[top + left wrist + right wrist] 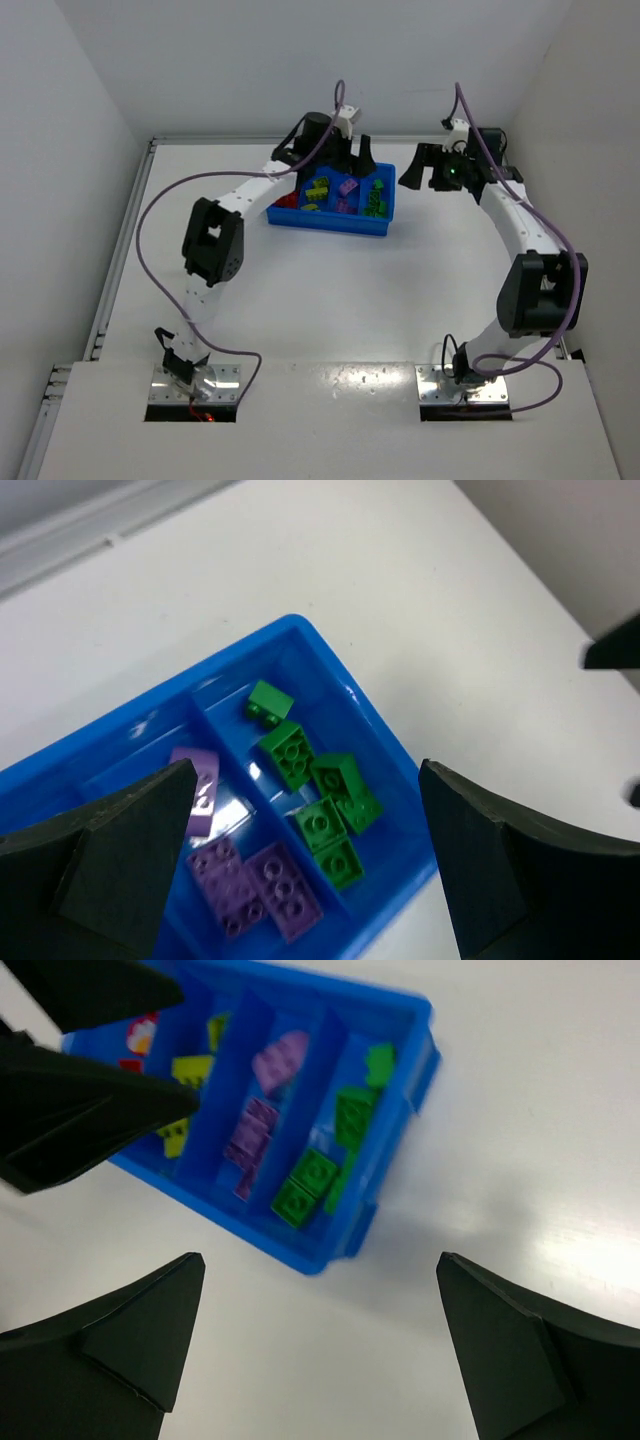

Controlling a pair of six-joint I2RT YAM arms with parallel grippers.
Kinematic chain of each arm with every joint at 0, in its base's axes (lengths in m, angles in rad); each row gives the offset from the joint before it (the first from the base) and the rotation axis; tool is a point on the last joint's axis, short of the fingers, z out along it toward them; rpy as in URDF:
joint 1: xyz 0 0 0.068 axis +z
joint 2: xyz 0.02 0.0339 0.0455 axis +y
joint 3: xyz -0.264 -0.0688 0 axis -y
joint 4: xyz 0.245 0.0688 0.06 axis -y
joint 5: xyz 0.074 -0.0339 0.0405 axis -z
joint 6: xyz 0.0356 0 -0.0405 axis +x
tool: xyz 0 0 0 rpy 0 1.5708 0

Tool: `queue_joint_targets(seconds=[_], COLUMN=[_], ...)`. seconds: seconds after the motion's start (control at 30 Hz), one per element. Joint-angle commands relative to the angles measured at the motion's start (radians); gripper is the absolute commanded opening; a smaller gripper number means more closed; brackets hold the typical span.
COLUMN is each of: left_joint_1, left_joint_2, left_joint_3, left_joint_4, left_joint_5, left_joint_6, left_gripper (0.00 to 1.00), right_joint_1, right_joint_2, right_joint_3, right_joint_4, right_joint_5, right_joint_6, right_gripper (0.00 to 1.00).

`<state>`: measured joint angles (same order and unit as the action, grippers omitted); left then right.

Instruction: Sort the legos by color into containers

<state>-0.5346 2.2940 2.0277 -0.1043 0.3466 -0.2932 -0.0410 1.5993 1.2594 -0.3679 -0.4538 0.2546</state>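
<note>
The blue tray [330, 222] sits at the far middle of the table, with dividers making side-by-side compartments. It holds red [285, 200], yellow [318, 190], purple [345, 190] and green legos [376, 198], one colour per compartment. My left gripper [357, 158] hovers open and empty above the tray's right half. Its wrist view shows green bricks [315, 780] and purple bricks [255, 880] below the gripper [308, 770]. My right gripper [425, 172] is open and empty over bare table just right of the tray. Its wrist view shows the tray [330, 1000] ahead of the gripper [320, 1260].
The left gripper's black fingers [80, 1110] cover the tray's left part in the right wrist view. The right gripper [615, 655] shows at the right edge of the left wrist view. White walls enclose the table on three sides.
</note>
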Motion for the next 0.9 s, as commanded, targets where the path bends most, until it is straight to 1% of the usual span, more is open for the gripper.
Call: queue_joint_targets(seconds=[0.0, 0.07, 0.1, 0.17, 0.23, 0.4, 0.47, 0.63, 0.8, 0.87], left_joint_1=[0.073, 0.122, 0.145, 0.168, 0.215, 0.343, 0.369, 0.447, 0.484, 0.504], left_joint_2=[-0.237, -0.29, -0.345, -0.392, -0.445, -0.534, -0.563, -0.576, -0.555, -0.544], left_joint_3=[-0.072, -0.154, -0.182, -0.248, -0.305, -0.418, -0.455, -0.506, -0.506, -0.506], left_joint_4=[0.003, -0.037, -0.053, -0.109, -0.132, -0.143, -0.143, -0.143, -0.143, -0.143], left_joint_5=[-0.006, 0.011, 0.0, -0.055, -0.104, -0.095, -0.104, -0.116, -0.086, -0.052], left_joint_6=[-0.001, -0.001, 0.052, 0.095, 0.095, 0.083, 0.083, 0.074, 0.065, 0.065], left_gripper=[1.0, 1.0, 1.0, 1.0, 1.0, 1.0, 1.0, 1.0, 1.0, 1.0], right_joint_1=[0.044, 0.075, 0.099, 0.124, 0.156, 0.187, 0.187, 0.168, 0.187, 0.187], right_joint_2=[0.042, 0.1, 0.117, 0.169, 0.208, 0.327, 0.353, 0.389, 0.398, 0.398], right_joint_3=[0.132, 0.192, 0.219, 0.244, 0.291, 0.412, 0.449, 0.459, 0.459, 0.459], right_joint_4=[0.038, 0.011, 0.011, 0.001, -0.025, -0.094, -0.103, -0.072, -0.063, -0.063], right_joint_5=[-0.025, -0.034, -0.045, -0.045, -0.057, -0.046, -0.029, 0.027, 0.05, 0.05], right_joint_6=[-0.048, -0.038, -0.038, -0.028, -0.017, 0.003, 0.003, 0.0, -0.031, -0.04], right_gripper=[1.0, 1.0, 1.0, 1.0, 1.0, 1.0, 1.0, 1.0, 1.0, 1.0])
